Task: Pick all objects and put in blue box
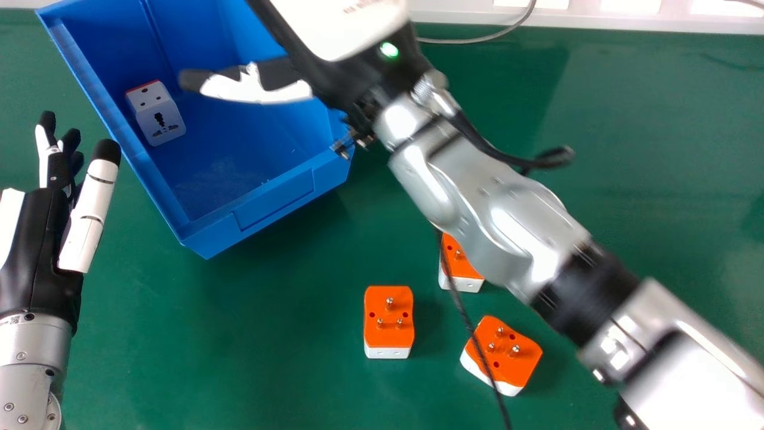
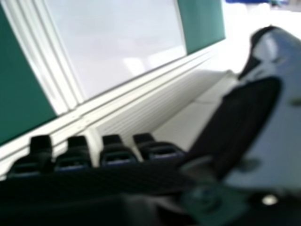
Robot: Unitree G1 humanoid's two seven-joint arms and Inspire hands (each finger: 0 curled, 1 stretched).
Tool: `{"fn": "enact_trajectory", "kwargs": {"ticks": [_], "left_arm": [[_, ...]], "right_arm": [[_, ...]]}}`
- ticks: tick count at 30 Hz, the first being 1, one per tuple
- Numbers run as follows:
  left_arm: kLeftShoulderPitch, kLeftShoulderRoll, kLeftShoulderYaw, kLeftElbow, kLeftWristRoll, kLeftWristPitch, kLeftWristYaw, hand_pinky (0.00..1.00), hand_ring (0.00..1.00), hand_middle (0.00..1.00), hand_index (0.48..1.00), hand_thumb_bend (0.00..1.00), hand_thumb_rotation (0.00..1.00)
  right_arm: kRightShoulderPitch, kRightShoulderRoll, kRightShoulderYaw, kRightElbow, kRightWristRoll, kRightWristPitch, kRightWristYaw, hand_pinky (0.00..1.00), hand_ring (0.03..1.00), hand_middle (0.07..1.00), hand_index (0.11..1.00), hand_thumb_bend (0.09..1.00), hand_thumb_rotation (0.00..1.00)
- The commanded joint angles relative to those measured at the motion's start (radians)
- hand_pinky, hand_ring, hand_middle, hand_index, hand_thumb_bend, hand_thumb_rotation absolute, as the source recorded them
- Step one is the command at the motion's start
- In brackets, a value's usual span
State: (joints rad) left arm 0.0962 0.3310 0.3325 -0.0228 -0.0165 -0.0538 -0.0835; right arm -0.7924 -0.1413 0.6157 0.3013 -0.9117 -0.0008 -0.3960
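Observation:
My right hand (image 1: 256, 88) is open over the blue box (image 1: 268, 200) in the head view, its thumb stretched across the interior. In the right hand view, the same hand (image 2: 157, 151) has its fingers extended, with nothing held. One white adapter (image 1: 156, 113) lies inside the box by its left wall. On the green table are an orange-topped adapter (image 1: 388, 322), a tilted-looking second adapter (image 1: 501, 355) to its right, and a third adapter (image 1: 461, 272), partly hidden by my right forearm. My left hand (image 1: 36, 239) stays open at the left, outside the box.
My silver right forearm crosses diagonally above the green table (image 1: 239, 340). A thin dark cable (image 1: 477, 343) hangs past the adapters. Behind the table's far edge runs a white ledge (image 1: 585, 21), with a grey cable (image 1: 477, 40) near it.

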Motion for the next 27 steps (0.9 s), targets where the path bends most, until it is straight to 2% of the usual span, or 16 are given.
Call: {"fn": "enact_trajectory", "kwargs": {"ticks": [1, 4, 6, 8, 11, 15, 19, 22, 27], "left_arm": [[-0.005, 0.011, 0.013, -0.018, -0.004, -0.010, 0.004, 0.94, 0.99, 1.00, 0.997, 0.60, 0.92], [-0.008, 0.014, 0.014, -0.018, -0.003, -0.004, 0.004, 0.93, 0.98, 1.00, 0.995, 0.60, 0.92], [-0.010, 0.015, 0.016, -0.016, -0.008, 0.001, 0.002, 0.92, 0.98, 1.00, 0.994, 0.60, 0.92], [-0.012, 0.016, 0.020, -0.012, -0.012, 0.001, -0.002, 0.92, 0.98, 0.99, 0.993, 0.59, 0.92], [-0.018, 0.017, 0.023, -0.006, -0.018, 0.006, -0.007, 0.92, 0.98, 0.99, 0.992, 0.60, 0.91], [-0.024, 0.015, 0.028, 0.006, -0.027, -0.001, -0.014, 0.92, 0.98, 0.99, 0.992, 0.60, 0.91], [-0.027, 0.013, 0.027, 0.005, -0.033, 0.003, -0.014, 0.92, 0.98, 0.99, 0.991, 0.61, 0.90], [-0.027, 0.010, 0.028, 0.006, -0.039, 0.004, -0.018, 0.92, 0.98, 0.99, 0.991, 0.60, 0.90], [-0.026, 0.006, 0.032, -0.002, -0.047, 0.012, -0.022, 0.93, 0.98, 0.99, 0.992, 0.59, 0.89]], "right_arm": [[0.121, -0.038, -0.074, -0.232, 0.016, 0.026, 0.045, 0.98, 0.989, 0.992, 0.964, 0.482, 0.41], [0.247, -0.068, -0.127, -0.384, 0.020, 0.041, 0.078, 0.99, 0.997, 0.998, 0.977, 0.459, 0.48], [0.334, -0.091, -0.159, -0.464, 0.006, 0.048, 0.088, 0.97, 0.995, 0.995, 0.973, 0.460, 0.56], [0.416, -0.118, -0.188, -0.530, -0.008, 0.051, 0.109, 0.95, 0.988, 0.990, 0.969, 0.468, 0.58], [0.525, -0.160, -0.226, -0.605, -0.020, 0.053, 0.147, 0.94, 0.985, 0.987, 0.972, 0.468, 0.58], [0.682, -0.229, -0.292, -0.653, -0.008, 0.055, 0.202, 0.94, 0.984, 0.987, 0.974, 0.467, 0.58], [0.763, -0.266, -0.335, -0.667, -0.008, 0.042, 0.232, 0.95, 0.977, 0.983, 0.976, 0.450, 0.50], [0.848, -0.348, -0.376, -0.664, -0.011, -0.018, 0.232, 0.95, 0.976, 0.981, 0.975, 0.450, 0.49], [0.937, -0.451, -0.408, -0.657, -0.035, -0.102, 0.240, 0.94, 0.964, 0.974, 0.977, 0.466, 0.53]]}}
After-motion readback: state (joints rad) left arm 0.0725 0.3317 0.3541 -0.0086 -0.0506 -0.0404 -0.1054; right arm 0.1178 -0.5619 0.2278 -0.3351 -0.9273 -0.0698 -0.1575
